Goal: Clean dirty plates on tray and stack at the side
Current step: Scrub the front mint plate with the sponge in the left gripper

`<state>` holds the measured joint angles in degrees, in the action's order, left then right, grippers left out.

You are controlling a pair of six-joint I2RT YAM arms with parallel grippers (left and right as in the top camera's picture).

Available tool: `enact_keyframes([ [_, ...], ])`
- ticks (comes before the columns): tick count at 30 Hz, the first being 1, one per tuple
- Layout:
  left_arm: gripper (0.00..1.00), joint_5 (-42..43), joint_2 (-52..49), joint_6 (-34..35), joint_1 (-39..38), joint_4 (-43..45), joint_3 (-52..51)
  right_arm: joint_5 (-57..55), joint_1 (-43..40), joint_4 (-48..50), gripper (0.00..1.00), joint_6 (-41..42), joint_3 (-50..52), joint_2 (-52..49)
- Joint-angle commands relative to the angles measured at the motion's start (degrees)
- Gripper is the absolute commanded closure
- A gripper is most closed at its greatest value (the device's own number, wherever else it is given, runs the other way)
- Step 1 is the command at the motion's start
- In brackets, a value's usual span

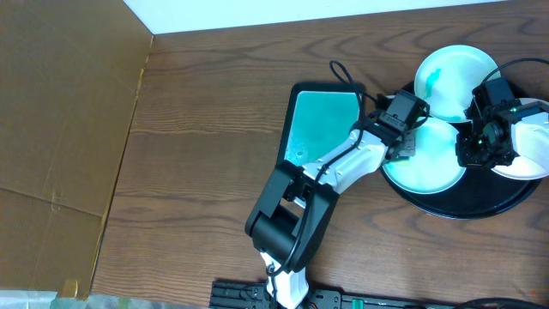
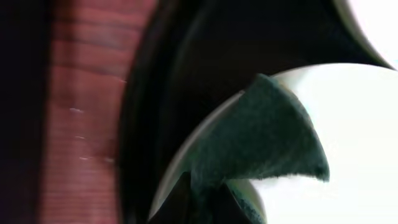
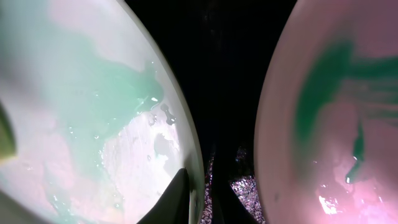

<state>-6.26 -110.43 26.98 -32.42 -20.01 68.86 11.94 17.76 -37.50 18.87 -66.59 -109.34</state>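
The black tray (image 1: 463, 206) sits at the right and holds three white plates. The front-left plate (image 1: 429, 167) is wet with smeared teal. My left gripper (image 1: 401, 129) is shut on a dark green sponge (image 2: 261, 130) and presses it on this plate's left part; its jaws (image 2: 202, 208) show at the bottom of the left wrist view. My right gripper (image 1: 479, 144) straddles the same plate's right rim; its jaws (image 3: 208, 202) are shut on the rim of this plate (image 3: 93, 124). A far plate (image 1: 455, 69) has a teal smear. A third plate (image 1: 532, 150) lies at the right edge.
A rectangular teal dish (image 1: 322, 124) with a black edge lies left of the tray, under my left arm. Brown cardboard (image 1: 60, 103) covers the table's left side. A second plate with a teal smear (image 3: 348, 124) lies close beside the right gripper.
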Motion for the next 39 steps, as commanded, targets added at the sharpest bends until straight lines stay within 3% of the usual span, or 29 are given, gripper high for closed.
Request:
enact_keyframes([
  [1, 0.93, -12.85, 2.93, -4.00, 2.47, -1.36, -1.42, -3.17, 0.24, -0.24, 0.90, -0.07, 0.31, -1.53],
  [5, 0.93, -5.09, 5.27, -2.69, 2.29, -0.85, -1.42, -3.15, 0.24, -0.22, 0.91, -0.07, 0.31, -1.53],
  [7, 0.93, 8.26, 5.29, -1.53, 2.23, 1.01, -1.42, -3.15, 0.24, -0.20, 0.91, -0.07, 0.28, -1.53],
  [10, 0.93, 20.87, 4.11, 3.54, 1.81, 3.39, -1.42, -3.15, 0.24, -0.17, 0.91, -0.07, 0.31, -1.53],
  [12, 0.93, 22.12, 2.80, 7.06, 0.81, 4.09, -1.42, -3.15, 0.24, -0.17, 0.91, -0.07, 0.28, -1.53],
  [20, 0.93, 18.51, -3.76, 7.37, -0.57, 5.46, -1.42, -3.15, 0.24, -0.22, 0.91, -0.07, 0.28, -1.53],
  [28, 0.93, 2.58, -3.45, 7.37, 5.03, -2.08, -1.42, -3.15, 0.24, -0.42, 0.99, -0.07, 0.28, -1.53],
  [32, 0.93, -3.32, 0.61, 6.10, 5.84, -3.76, -1.40, -3.17, 0.24, -0.42, 0.99, -0.07, 0.28, -1.53],
  [39, 0.93, -0.59, 13.14, 6.12, 3.19, -3.78, -1.40, -3.08, 0.35, -0.22, 0.99, -0.07, 0.11, -1.44],
])
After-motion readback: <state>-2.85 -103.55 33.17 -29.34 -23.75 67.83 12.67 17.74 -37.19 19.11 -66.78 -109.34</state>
